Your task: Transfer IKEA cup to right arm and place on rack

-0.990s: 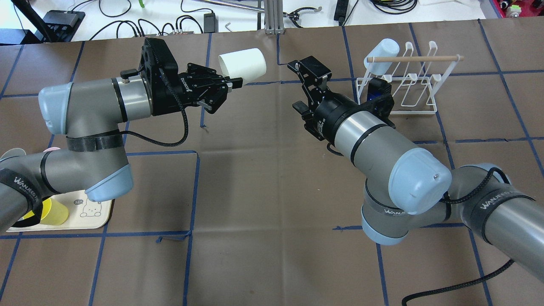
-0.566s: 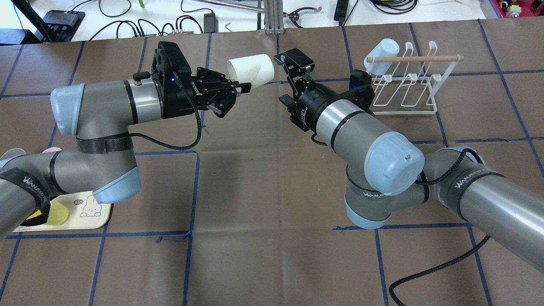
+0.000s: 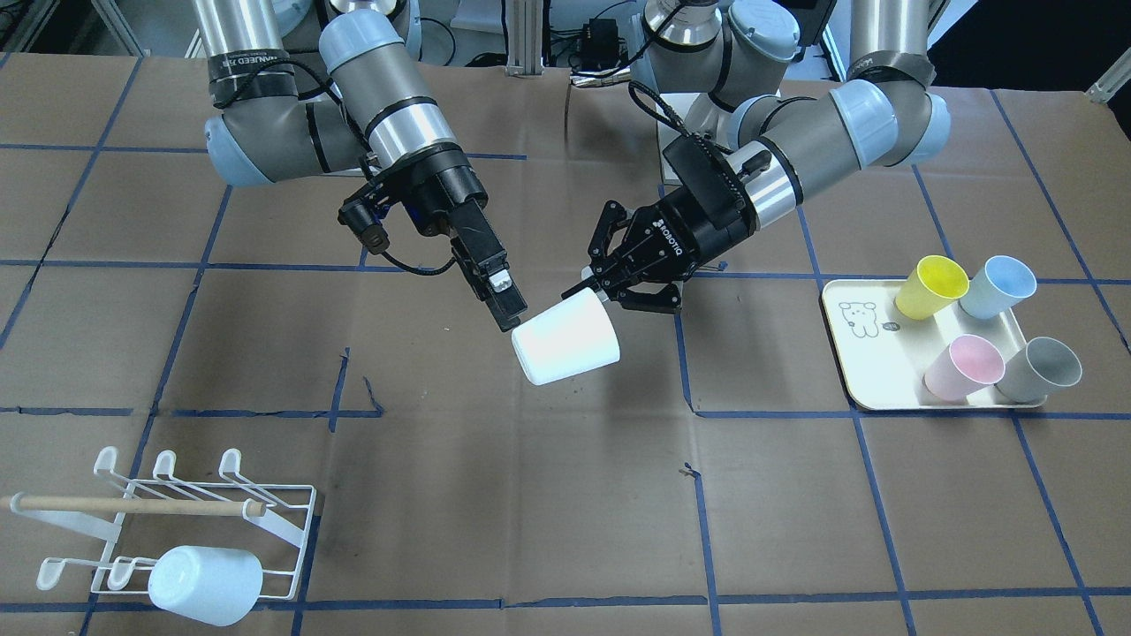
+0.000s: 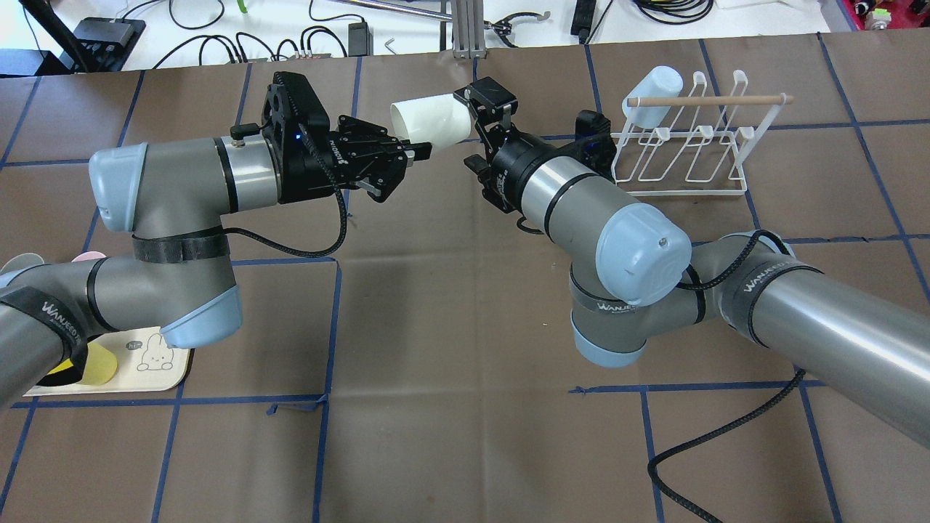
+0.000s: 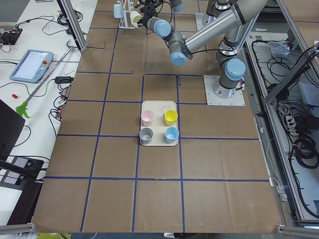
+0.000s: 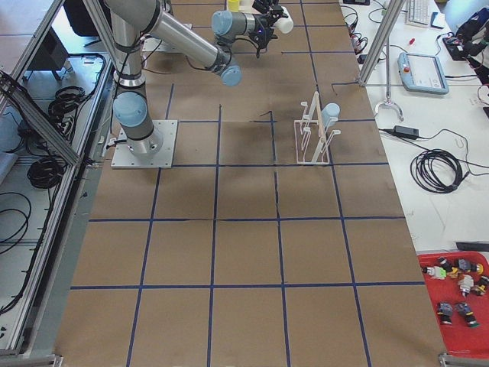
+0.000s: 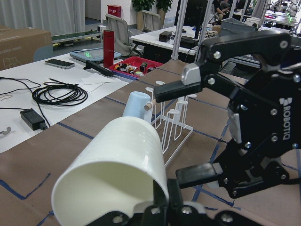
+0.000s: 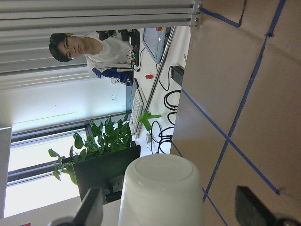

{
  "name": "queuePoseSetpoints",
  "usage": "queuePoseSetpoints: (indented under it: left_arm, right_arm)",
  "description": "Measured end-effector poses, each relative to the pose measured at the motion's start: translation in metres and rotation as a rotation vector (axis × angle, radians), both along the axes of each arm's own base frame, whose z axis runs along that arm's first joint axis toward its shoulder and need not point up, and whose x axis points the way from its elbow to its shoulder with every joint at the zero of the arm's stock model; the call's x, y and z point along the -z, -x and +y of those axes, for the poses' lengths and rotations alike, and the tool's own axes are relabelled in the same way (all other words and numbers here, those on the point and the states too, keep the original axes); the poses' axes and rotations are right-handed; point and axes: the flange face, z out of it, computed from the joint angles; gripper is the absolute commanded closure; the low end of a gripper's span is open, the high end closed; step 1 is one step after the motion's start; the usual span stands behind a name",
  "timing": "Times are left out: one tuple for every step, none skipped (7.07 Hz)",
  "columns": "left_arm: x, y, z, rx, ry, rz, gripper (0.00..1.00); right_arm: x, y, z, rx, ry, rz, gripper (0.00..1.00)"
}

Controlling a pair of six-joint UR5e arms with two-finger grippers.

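Handover under way: the left gripper (image 4: pixel 415 151) pinches the white cup (image 4: pixel 432 120) by its rim while the right gripper (image 4: pixel 481 129), spread wide, flanks its base. It likely must ease further over the cup next, then close and carry to the rack (image 4: pixel 690 192) at two o'clock.

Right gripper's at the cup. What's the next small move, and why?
Probably ease the right gripper further over the white cup. Its open fingers straddle the cup's closed end in the right wrist view, while the left gripper pinches the rim. The left should likely release only after the right closes.
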Motion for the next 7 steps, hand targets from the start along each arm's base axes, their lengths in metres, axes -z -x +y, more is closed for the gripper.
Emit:
queuePoseSetpoints:
  left_arm:
    - [0.000, 0.000, 0.000, 0.000, 0.000, 0.000, 1.00]
    - [0.000, 0.000, 0.000, 0.000, 0.000, 0.000, 1.00]
    - [0.000, 0.000, 0.000, 0.000, 0.000, 0.000, 1.00]
    - [0.000, 0.000, 0.000, 0.000, 0.000, 0.000, 0.99]
    - [0.000, 0.000, 0.000, 0.001, 0.000, 0.001, 0.99]
    - [0.000, 0.000, 0.000, 0.000, 0.000, 0.000, 0.99]
    - [-0.001, 0.000, 0.000, 0.000, 0.001, 0.000, 0.99]
  right_arm:
    - [0.002, -0.002, -0.004, 0.000, -0.003, 0.001, 0.02]
    - [0.002, -0.004, -0.006, -0.003, -0.005, 0.002, 0.03]
    - [0.002, -0.011, -0.010, -0.012, -0.004, 0.002, 0.04]
    - [0.004, -0.019, -0.014, -0.022, -0.004, 0.004, 0.04]
    - [0.007, -0.027, -0.015, -0.028, -0.006, 0.008, 0.04]
    - [0.008, -0.030, -0.015, -0.029, -0.007, 0.011, 0.04]
    - [0.008, -0.031, -0.015, -0.029, -0.006, 0.012, 0.04]
